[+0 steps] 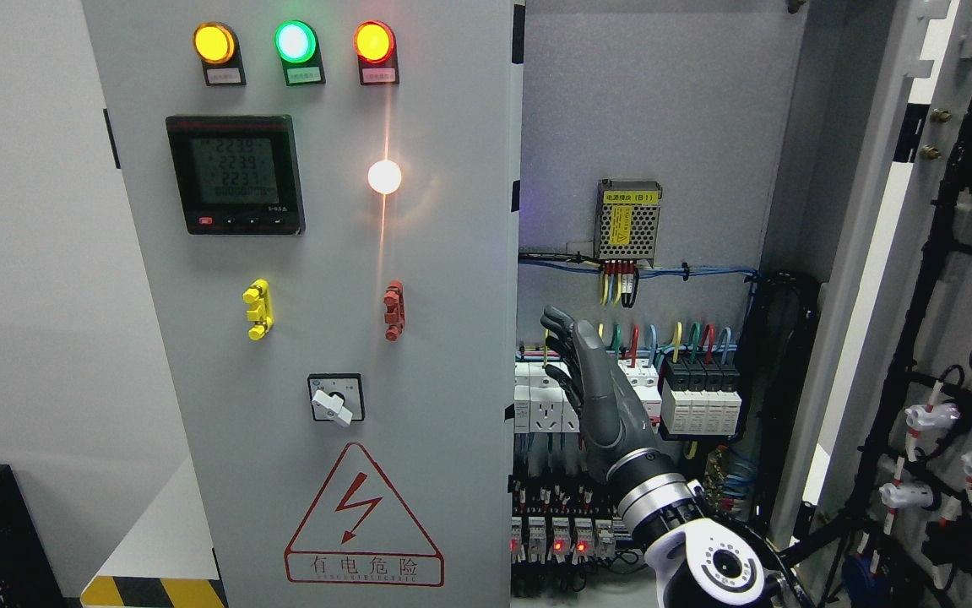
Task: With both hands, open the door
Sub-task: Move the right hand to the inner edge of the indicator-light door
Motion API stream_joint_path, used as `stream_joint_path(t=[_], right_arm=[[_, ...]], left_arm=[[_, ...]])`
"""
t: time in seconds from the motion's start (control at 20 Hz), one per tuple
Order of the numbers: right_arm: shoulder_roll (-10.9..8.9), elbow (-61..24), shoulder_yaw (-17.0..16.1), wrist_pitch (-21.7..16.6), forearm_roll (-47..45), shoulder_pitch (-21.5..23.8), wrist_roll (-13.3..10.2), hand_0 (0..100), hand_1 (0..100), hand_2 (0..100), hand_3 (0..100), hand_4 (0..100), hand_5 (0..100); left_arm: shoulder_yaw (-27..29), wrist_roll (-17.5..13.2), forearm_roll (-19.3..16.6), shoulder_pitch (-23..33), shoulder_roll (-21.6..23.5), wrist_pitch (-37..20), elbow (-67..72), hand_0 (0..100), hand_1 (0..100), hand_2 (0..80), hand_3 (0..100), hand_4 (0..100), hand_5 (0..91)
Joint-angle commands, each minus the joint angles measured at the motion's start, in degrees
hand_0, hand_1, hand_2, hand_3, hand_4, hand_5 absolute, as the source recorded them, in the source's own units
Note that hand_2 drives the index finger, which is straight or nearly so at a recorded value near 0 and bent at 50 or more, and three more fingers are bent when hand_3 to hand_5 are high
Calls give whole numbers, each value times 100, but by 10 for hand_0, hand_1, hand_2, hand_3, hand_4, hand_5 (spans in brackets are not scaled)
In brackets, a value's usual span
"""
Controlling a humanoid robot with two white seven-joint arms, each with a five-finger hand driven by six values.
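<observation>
The grey left door [452, 380] of the electrical cabinet is shut and carries three lit lamps, a meter [235, 174] and a rotary switch [334, 399]. The right door [882, 279] is swung wide open to the right, its wired inner face showing. My right hand [572, 342] reaches up from the bottom, right of the middle. Its dark fingers [557, 323] are stretched out and hold nothing. The hand hangs in the open half of the cabinet, just right of the left door's free edge [513, 355]; I cannot tell whether it touches it. My left arm does not show.
Inside the cabinet are a power supply [629, 219], a row of breakers [701, 397] with coloured wires, and relays with red lights [557, 540]. Black cable bundles and white connectors [929, 418] hang on the open door. A yellow-black striped edge [152, 591] lies at the lower left.
</observation>
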Motion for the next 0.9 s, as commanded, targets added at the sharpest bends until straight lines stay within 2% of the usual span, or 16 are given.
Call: stream_joint_path(t=[0.0,0.05,0.2,0.4,0.55,0.85], right_arm=[[56,633,-41,-12,-341,-195,12,0,0,0,0,0,0],[38,668,-85,-12,-411,-195,56,0,0,0,0,0,0],[-23,659,-164,-3,-447,-256,433,0,0,0,0,0,0],[-23,712,-269,-3,-500,-336,513,0,0,0,0,0,0],[-15,791,-331,6,-755,-379,995,0,0,0,0,0,0],[-32,976,-533,14,-781,-520,1154,0,0,0,0,0,0]], left_arm=[[-5,-1,-1,-14,3,-3,-102,0,0,0,0,0,0],[-5,-1,-1,-5,3,-3,-102,0,0,0,0,0,0],[-5,-1,-1,-5,-23,-3,-102,0,0,0,0,0,0],[-5,-9,-1,-5,-50,-3,-102,0,0,0,0,0,0],[-14,-18,-1,-5,-59,-12,-102,0,0,0,0,0,0],[-5,-18,-1,-5,-59,-3,-93,0,0,0,0,0,0]])
